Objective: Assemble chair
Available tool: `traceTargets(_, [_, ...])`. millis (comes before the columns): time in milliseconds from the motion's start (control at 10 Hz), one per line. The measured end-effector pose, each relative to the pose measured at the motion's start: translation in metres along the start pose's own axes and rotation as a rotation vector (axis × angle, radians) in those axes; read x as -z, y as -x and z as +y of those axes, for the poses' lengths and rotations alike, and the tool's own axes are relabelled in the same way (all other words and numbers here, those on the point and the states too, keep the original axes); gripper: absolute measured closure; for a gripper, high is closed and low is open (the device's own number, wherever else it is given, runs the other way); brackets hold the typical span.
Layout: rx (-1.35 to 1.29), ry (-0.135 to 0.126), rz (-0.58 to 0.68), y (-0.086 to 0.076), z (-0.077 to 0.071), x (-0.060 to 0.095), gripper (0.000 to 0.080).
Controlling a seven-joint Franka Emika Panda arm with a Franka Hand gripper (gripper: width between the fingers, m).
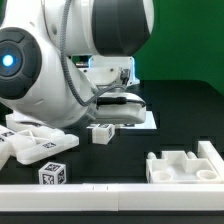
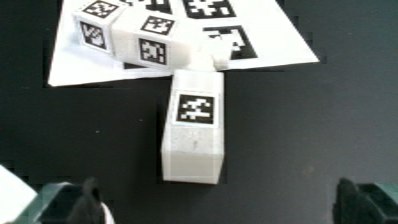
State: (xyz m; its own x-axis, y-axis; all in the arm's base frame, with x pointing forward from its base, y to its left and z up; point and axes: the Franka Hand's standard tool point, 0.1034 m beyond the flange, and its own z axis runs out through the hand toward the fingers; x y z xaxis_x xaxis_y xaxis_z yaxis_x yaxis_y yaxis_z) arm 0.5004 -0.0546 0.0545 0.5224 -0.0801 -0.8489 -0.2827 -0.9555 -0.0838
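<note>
Standing wide apart but not fully open, the two dark fingertips (image 2: 71, 205) of the claw (image 2: 217, 205) hold nothing, and only bare black table (image 2: 320, 130) lies between them. Just beyond them in the wrist view lies an oblong chair piece (image 2: 196, 125), white with one square tag on its upper face. Its near end is apart from both fingertips, and its far end meets the edge of the marker board (image 2: 80, 72). At that board sits a chunky tagged piece (image 2: 116, 35); whether it rests on the board or beside it I cannot tell. In the exterior view, a white rail (image 1: 110, 190) runs along the front, with a cube-shaped chair piece (image 1: 55, 172) just behind it. A white notched block (image 1: 185, 165) stands toward the exterior view's right. Flat chair panels (image 1: 30, 145) lie heaped at the exterior view's left. The oblong chair piece (image 1: 100, 133) sits mid-table, in front of the marker board (image 1: 142, 118). The big glossy arm (image 1: 50, 60) bends over it, and a green backdrop (image 1: 180, 40) stands behind.
</note>
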Motion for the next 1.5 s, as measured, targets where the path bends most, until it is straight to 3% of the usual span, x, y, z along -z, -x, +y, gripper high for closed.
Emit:
traceTargets(100, [-0.056,-0.040,-0.041,-0.002,0.009,-0.012,0.0151])
traceTargets(200, [-0.070,-0.046,-0.069,-0.002,0.016,-0.025,0.0151])
traceTargets(400, [-0.067,-0.040,-0.065,-0.001,0.014,-0.045,0.0151])
traceTargets(700, [-0.068,-0.038,-0.069,-0.001,0.013,-0.047,0.0151])
traceTargets(900, [-0.074,-0.027,-0.072,-0.005,0.012,-0.068,0.0151])
traceTargets(1200, [-0.074,-0.023,-0.077,-0.005,0.010,-0.070,0.0178])
traceTargets(1400, [-0.074,-0.023,-0.077,-0.005,0.010,-0.070,0.0519])
traceTargets(1500, [-0.074,-0.023,-0.077,-0.005,0.010,-0.070,0.0519])
